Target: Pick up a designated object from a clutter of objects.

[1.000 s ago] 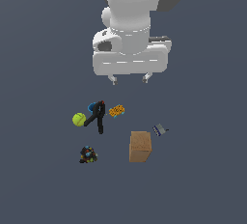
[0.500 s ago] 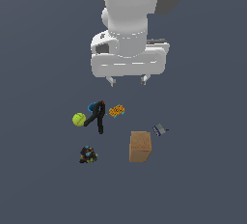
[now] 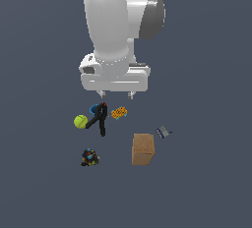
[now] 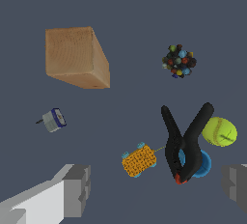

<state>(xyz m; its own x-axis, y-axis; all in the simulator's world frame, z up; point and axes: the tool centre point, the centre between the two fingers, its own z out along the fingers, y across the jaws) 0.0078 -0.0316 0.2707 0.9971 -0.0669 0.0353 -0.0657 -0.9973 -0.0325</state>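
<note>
The designated object, a black clamp with two long legs and a small red tip, lies on the dark floor. It rests partly over a blue cup, with a yellow-green ball touching its side. My gripper hangs open and empty above the clutter, over the gap between the clamp and the orange patterned piece. Nothing sits between the grey fingers.
A tan box stands to the exterior view's right of the clamp. A dark multicoloured lump lies in front of the ball. A small blue-white piece lies beyond the box.
The hand has moved toward the exterior view's left and lower, closer to the clamp. The objects have not moved.
</note>
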